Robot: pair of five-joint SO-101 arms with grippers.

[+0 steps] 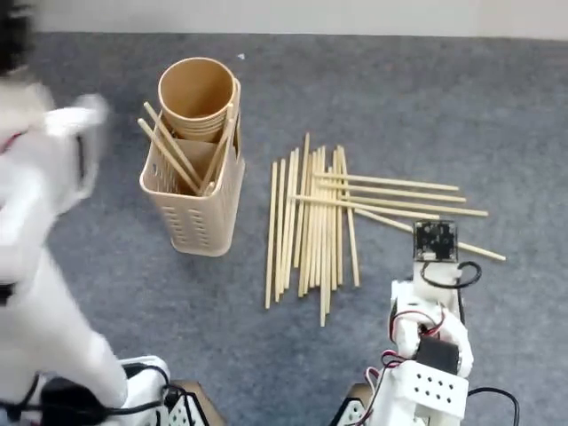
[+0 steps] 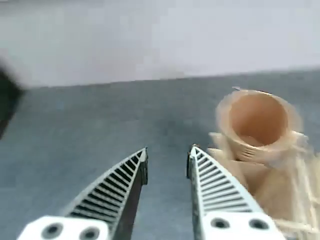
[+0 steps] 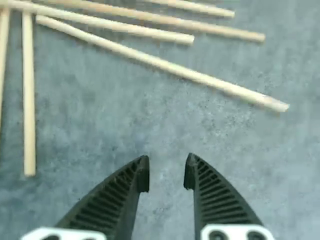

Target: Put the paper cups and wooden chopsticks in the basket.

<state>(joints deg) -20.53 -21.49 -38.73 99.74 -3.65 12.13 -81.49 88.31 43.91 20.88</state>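
A stack of paper cups (image 1: pixel 197 93) stands upright in the beige basket (image 1: pixel 191 213), with a few wooden chopsticks (image 1: pixel 169 146) leaning in beside it. Many more chopsticks (image 1: pixel 311 222) lie loose on the grey carpet to the basket's right, several of them fanned out sideways (image 1: pixel 399 200). My left gripper (image 2: pixel 167 161) is open and empty, hanging in the air beside the cup (image 2: pixel 256 122) and the basket (image 2: pixel 272 187). My right gripper (image 3: pixel 166 169) is open just above the carpet, a short way from the nearest chopstick (image 3: pixel 160 62), with nothing between its fingers.
The blurred white left arm (image 1: pixel 35 231) fills the left edge of the high view. The right arm (image 1: pixel 430 342) stands at the near right, by the end of the fanned chopsticks. Bare grey carpet (image 1: pixel 426 98) stretches to the far wall.
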